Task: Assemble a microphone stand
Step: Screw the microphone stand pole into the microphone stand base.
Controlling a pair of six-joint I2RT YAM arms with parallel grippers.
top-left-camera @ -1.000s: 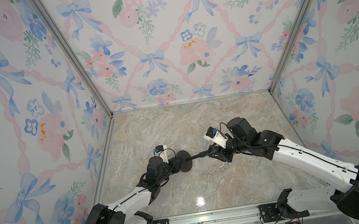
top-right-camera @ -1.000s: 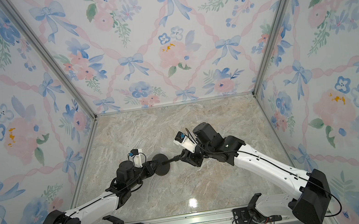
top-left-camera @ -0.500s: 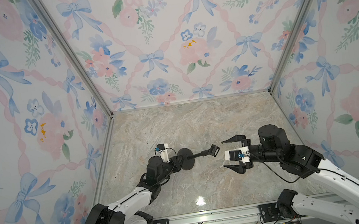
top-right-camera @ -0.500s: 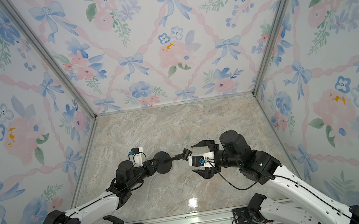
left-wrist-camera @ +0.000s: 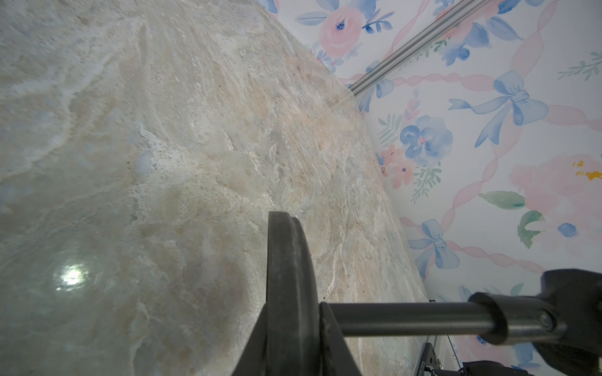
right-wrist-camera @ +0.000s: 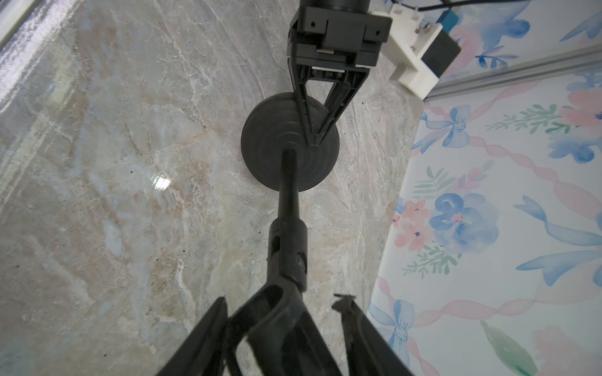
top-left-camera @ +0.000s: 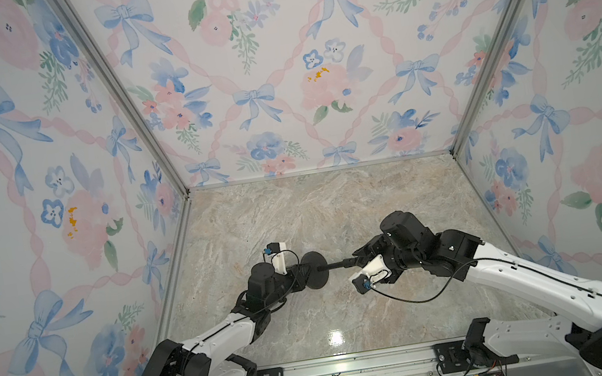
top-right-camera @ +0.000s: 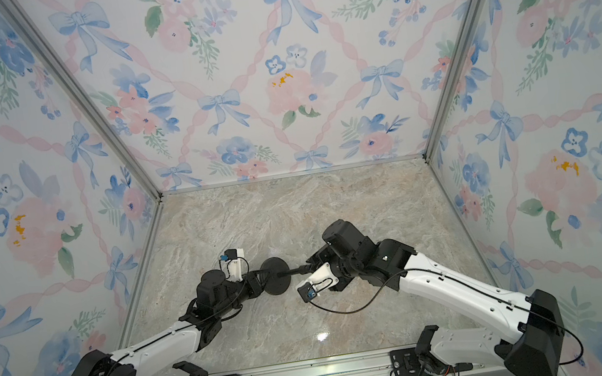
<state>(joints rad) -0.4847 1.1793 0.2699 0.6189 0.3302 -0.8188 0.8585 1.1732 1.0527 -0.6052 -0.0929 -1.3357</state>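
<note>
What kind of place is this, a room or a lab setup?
Probably a robot test booth: floral wall panels in aluminium posts, a marble-look tabletop, and a left arm and right arm mounted on a front rail.

both top views look down from above the near edge of the worktop (top-left-camera: 334, 208); wrist views sit close, sharing the rod (left-wrist-camera: 407, 317).

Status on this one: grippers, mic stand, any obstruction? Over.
Left gripper shut on disc base, held on edge. Right gripper open, jaws straddling the clip. Rod at base centre, level. Nothing in the way.
</note>
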